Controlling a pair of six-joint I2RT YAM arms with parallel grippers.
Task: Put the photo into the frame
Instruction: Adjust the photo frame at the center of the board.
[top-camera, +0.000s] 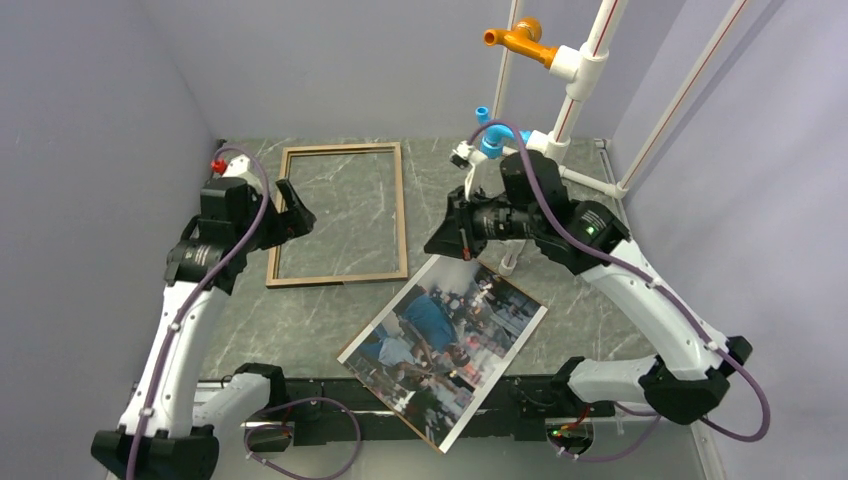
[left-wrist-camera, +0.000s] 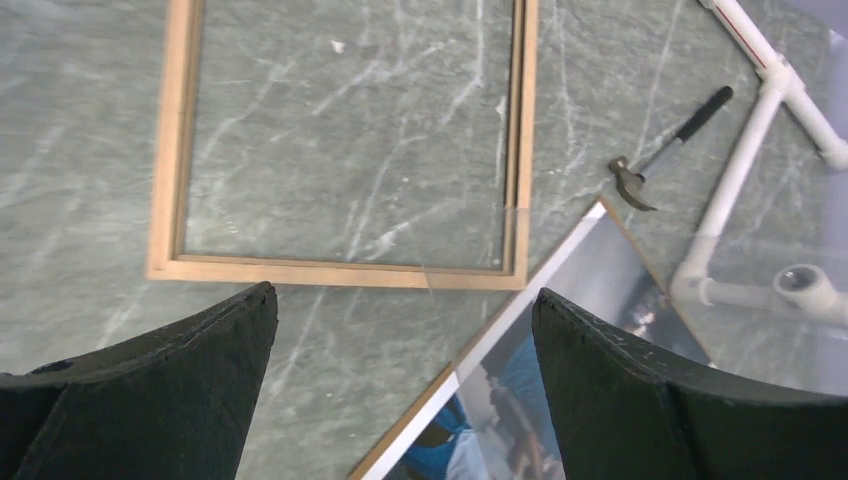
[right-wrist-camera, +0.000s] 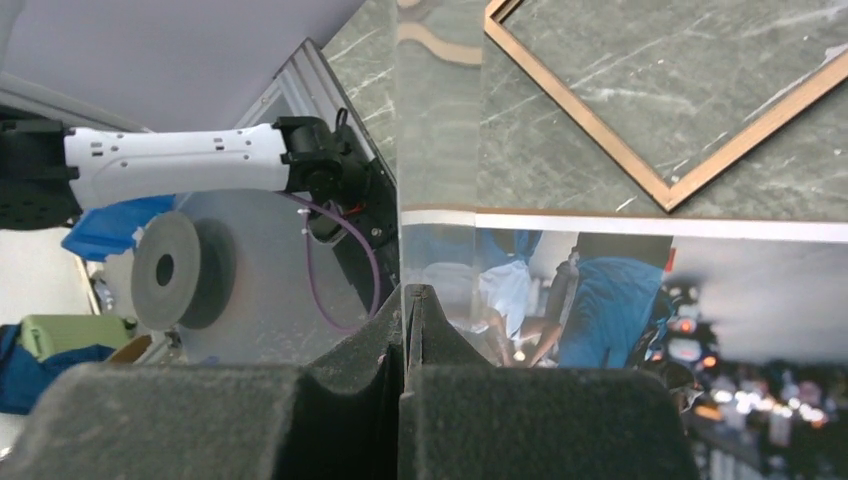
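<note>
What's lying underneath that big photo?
Green table shows around the photo, and its near corner overlaps the black base rail. A thin brown edge peeks out along its far side; anything else beneath is covered.

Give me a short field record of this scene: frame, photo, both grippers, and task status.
frame: brown side up, flat on the table, empty
photo: picture side up, askew, right of the frame, not inside it
left gripper: open, at the frame's left rail, holding nothing
right gripper: shut at the photo's far corner, seemingly pinching a clear sheet
task status: photo not yet in frame
</note>
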